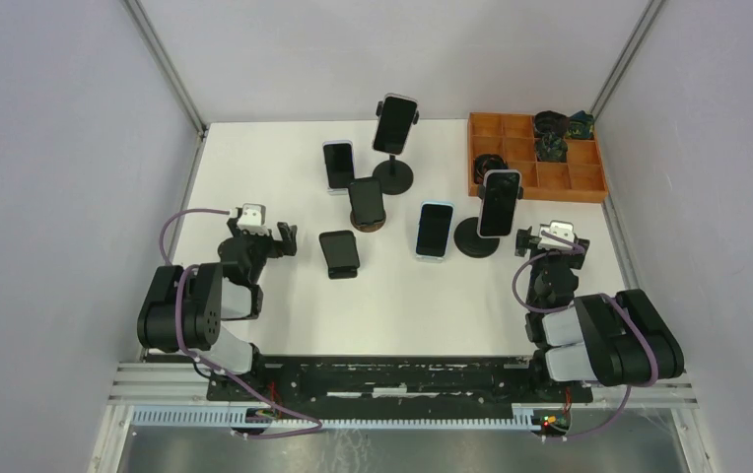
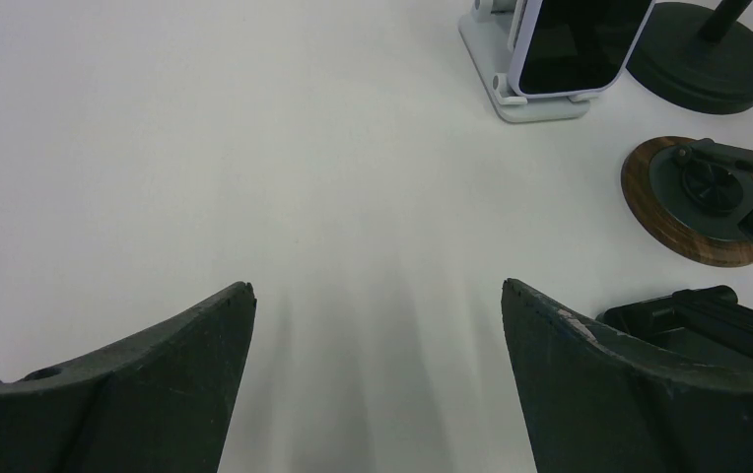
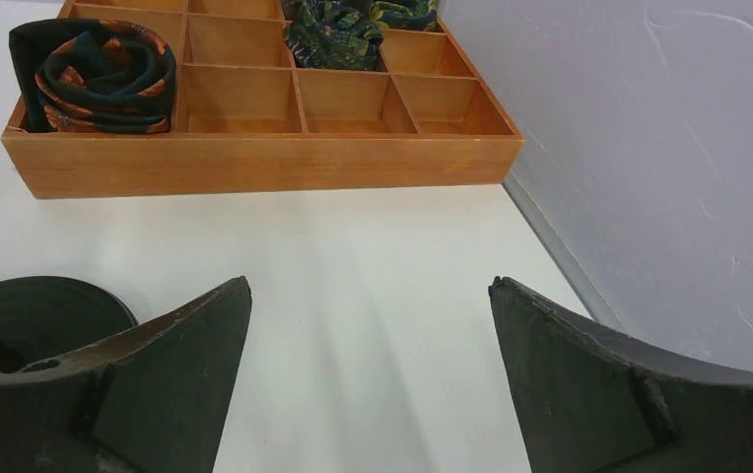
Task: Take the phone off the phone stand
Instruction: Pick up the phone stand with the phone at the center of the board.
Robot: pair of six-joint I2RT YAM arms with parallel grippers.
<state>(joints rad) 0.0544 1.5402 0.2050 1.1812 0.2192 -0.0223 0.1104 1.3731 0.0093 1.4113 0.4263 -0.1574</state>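
The left claw (image 1: 286, 239) and right claw (image 1: 524, 241) both gape wide and empty, ready for a grab. The nearest phone (image 1: 500, 203) leans upright on its stand (image 1: 476, 240) on the bench (image 1: 392, 305) — just beside the right claw.

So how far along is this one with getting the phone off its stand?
Done: nothing visible. The phone nearest the right arm sits on its black round-base stand, and the other phones look propped up too. In hand: nothing; the left gripper and right gripper are both open and empty above the table. Left: the whole job, reaching, gripping and lifting a phone away.
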